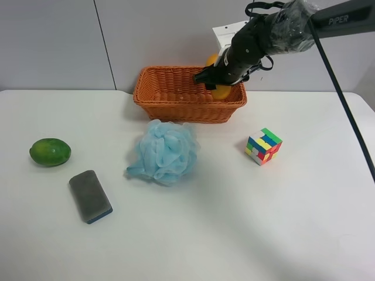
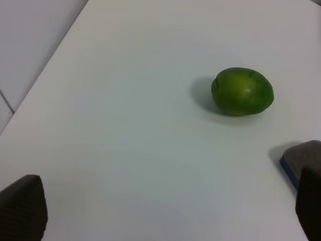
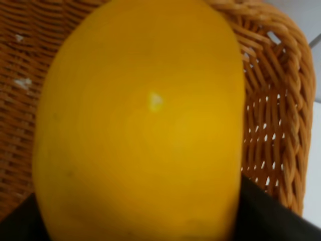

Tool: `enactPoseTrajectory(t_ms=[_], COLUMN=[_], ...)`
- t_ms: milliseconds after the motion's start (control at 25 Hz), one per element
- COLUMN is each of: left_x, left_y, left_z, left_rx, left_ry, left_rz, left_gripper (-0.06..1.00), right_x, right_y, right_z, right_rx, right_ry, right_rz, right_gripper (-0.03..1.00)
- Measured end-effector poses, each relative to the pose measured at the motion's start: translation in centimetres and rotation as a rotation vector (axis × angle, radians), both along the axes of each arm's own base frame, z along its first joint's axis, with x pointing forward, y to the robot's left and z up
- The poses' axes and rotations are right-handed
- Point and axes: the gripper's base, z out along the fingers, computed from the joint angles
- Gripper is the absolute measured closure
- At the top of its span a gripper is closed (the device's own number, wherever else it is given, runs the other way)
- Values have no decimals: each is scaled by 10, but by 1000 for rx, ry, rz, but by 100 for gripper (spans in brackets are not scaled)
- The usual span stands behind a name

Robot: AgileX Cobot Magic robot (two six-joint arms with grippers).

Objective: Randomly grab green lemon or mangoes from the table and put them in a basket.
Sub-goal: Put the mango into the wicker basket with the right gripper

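The orange-yellow mango [image 1: 221, 92] is gripped by my right gripper [image 1: 214, 81], the arm at the exterior high view's right. It hangs over the right end of the orange-brown wicker basket [image 1: 176, 96], about at rim level. In the right wrist view the mango [image 3: 140, 125] fills the frame, with the basket wall [image 3: 273, 125] behind it. The green lemon [image 1: 50, 151] lies on the white table [image 1: 234, 222] at the far left. It also shows in the left wrist view [image 2: 243, 91], ahead of my open, empty left gripper [image 2: 168, 201].
A grey-and-blue sponge [image 1: 90, 195] lies near the lemon; its corner shows in the left wrist view [image 2: 301, 158]. A light-blue mesh bath puff [image 1: 164, 152] sits in front of the basket. A coloured puzzle cube [image 1: 263, 146] stands to the right.
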Motion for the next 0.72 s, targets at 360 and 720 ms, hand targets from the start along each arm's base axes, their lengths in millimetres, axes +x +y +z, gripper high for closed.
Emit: enactPoseTrajectory(t_ms=[360,720], left_x=[0,0], left_y=[0,0], left_z=[0,0], left_rx=[0,-1], left_ry=[0,0], left_rz=[0,0], left_gripper=[-5,-5], right_x=[0,-19], right_y=[0,-15], right_z=[1,63], right_rx=[-1,-91], right_ry=[1,-43], right_rz=[-3,0], right_gripper=[-2,-2])
